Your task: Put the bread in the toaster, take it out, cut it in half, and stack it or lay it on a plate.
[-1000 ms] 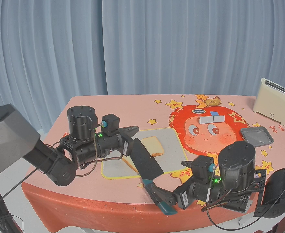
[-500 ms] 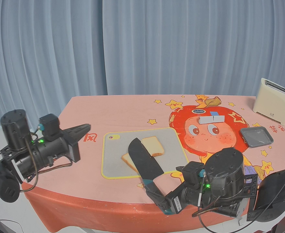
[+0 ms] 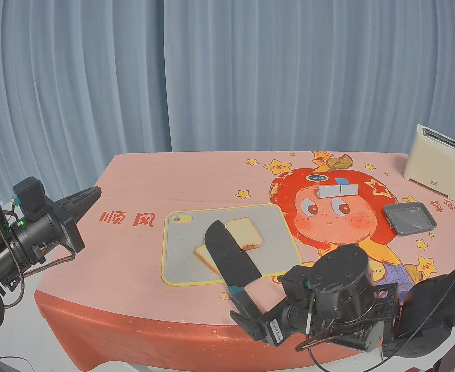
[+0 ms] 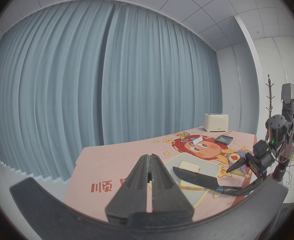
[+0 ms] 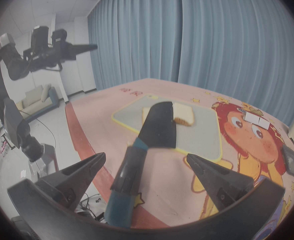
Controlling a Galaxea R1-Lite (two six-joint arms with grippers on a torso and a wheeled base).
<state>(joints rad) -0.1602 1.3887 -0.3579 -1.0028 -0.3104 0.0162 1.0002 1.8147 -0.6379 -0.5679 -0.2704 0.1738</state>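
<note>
Two bread halves lie on the grey cutting board (image 3: 186,249): one (image 3: 244,232) beside the knife's blade, the other (image 3: 205,257) partly under it. The black knife (image 3: 230,254) rests flat across the board, and its teal-tipped handle (image 5: 127,174) reaches the table's front edge. My right gripper (image 3: 250,322) is open at that edge, one finger (image 5: 83,174) on each side of the handle and apart from it. Beyond the table's left edge, my left gripper (image 3: 90,195) is shut and empty. The cream toaster (image 3: 436,166) stands at the far right, with the grey plate (image 3: 409,218) in front of it.
A small white and blue block (image 3: 337,188) lies on the printed tablecloth between the board and the toaster. The cloth left of the board carries only red print (image 3: 126,218). Blue curtains hang behind the table.
My left arm swung away from the cutting board to beyond the table's left edge. My right arm shifted left and lower at the knife handle. Knife and bread kept their places.
</note>
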